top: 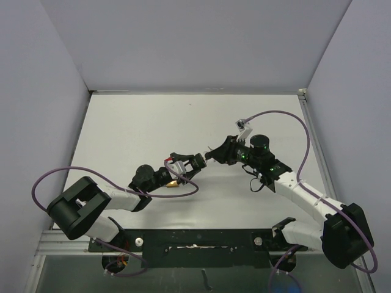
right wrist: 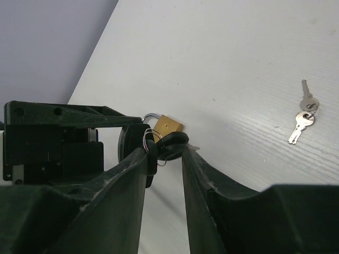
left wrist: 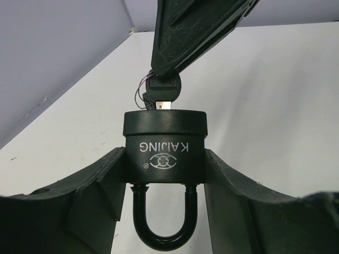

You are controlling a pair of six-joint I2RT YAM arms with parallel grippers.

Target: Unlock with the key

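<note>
The black round padlock (left wrist: 165, 145), with the word KAIJING printed on its body, is over the white table (top: 140, 122). It is clamped by its sides between the two fingers of the left gripper (left wrist: 165, 161), and its black metal shackle (left wrist: 164, 233) points back toward the wrist. The small key with a black plastic head (left wrist: 163, 87) stands in the face of the padlock. Only a short silver piece of the blade shows, so I cannot tell how deep it goes. The right gripper (right wrist: 165, 151) is closing on the head of this key, and its fingers cover part of the head. In the top view both grippers meet near the middle of the table, and the padlock is lost among the dark parts. Behind the key, a brass padlock (right wrist: 170, 125) lies on the table, half hidden. Two silver keys on a ring (right wrist: 303, 114) lie well apart from it.
</note>
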